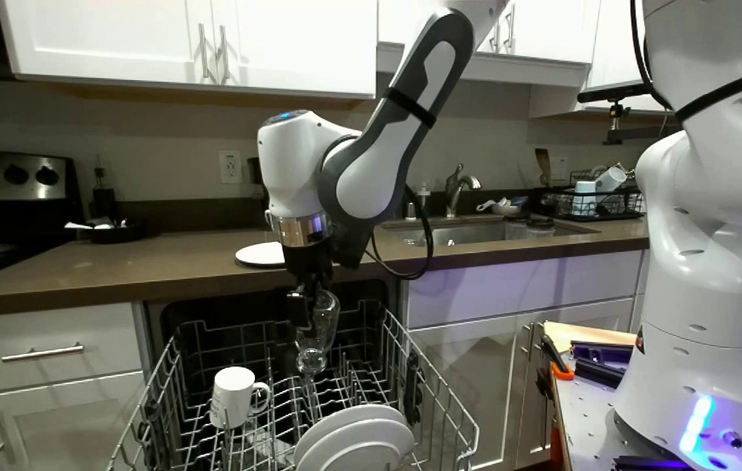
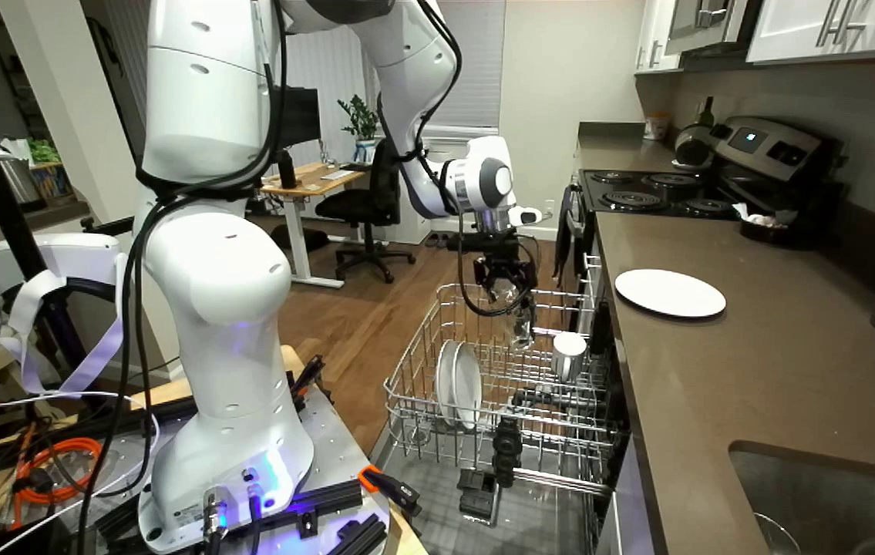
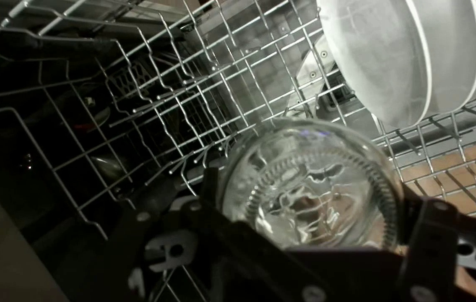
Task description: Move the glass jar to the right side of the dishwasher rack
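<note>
Claw (image 2: 513,296) gripping glass jar (image 2: 521,331); two plates (image 2: 466,385), mug (image 2: 567,356) in dishwasher rack (image 2: 513,375).

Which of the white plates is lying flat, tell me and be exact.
The white plate on the brown counter. The two plates in the dishwasher rack stand on edge instead, side by side.

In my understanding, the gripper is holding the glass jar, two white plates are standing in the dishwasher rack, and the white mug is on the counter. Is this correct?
Almost; one place is wrong. The white mug is in the dishwasher rack, as both exterior views show. The gripper is indeed holding the glass jar, and two white plates are standing in that rack.
</note>
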